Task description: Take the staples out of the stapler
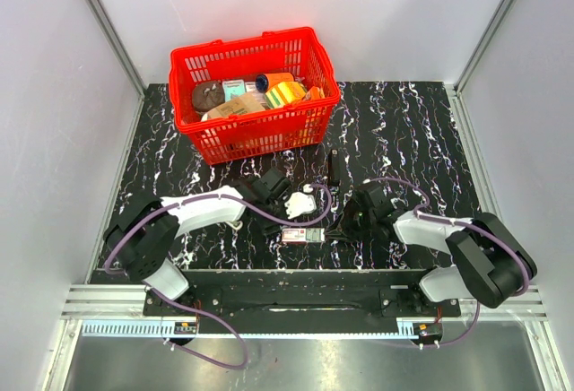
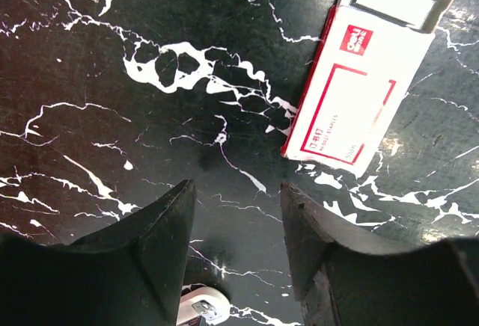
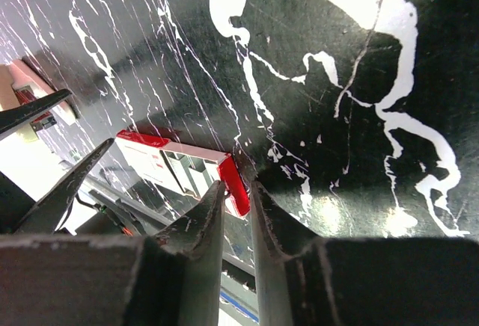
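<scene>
A white stapler lies on the black marble table, just left of my left gripper. In the left wrist view only a white corner of the stapler shows under my fingers. My left gripper is open and empty over bare table. A red-and-white staple box, its drawer slid partly out, lies near the front edge; it shows up right in the left wrist view. My right gripper is closed to a narrow gap at the red end flap of the box.
A red basket full of packets stands at the back centre-left. A small black elongated object lies behind the staple box. The table's front edge and the rail run just below both grippers.
</scene>
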{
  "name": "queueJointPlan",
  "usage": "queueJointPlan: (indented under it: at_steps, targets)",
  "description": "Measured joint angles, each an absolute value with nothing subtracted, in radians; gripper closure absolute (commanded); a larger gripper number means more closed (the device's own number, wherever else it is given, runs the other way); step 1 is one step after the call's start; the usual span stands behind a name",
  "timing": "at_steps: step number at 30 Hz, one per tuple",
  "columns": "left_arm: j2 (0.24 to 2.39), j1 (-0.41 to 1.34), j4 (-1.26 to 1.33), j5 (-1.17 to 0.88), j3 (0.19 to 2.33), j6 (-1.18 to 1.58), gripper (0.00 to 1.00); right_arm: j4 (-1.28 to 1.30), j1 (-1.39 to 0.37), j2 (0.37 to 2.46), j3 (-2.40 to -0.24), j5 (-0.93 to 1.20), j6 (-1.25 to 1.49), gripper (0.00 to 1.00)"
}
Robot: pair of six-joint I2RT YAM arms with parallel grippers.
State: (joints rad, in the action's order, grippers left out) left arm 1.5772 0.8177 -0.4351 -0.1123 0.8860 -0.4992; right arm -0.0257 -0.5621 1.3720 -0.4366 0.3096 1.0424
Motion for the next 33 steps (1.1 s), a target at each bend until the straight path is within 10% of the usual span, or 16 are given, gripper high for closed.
queueJointPlan:
  at_steps: [33]
  targets:
    - [1.602,0.851,-0.423,-0.1,0.886,-0.496,0.47,-0.144,-0.562,1.439,-0.423,0.388,1.052,0.77]
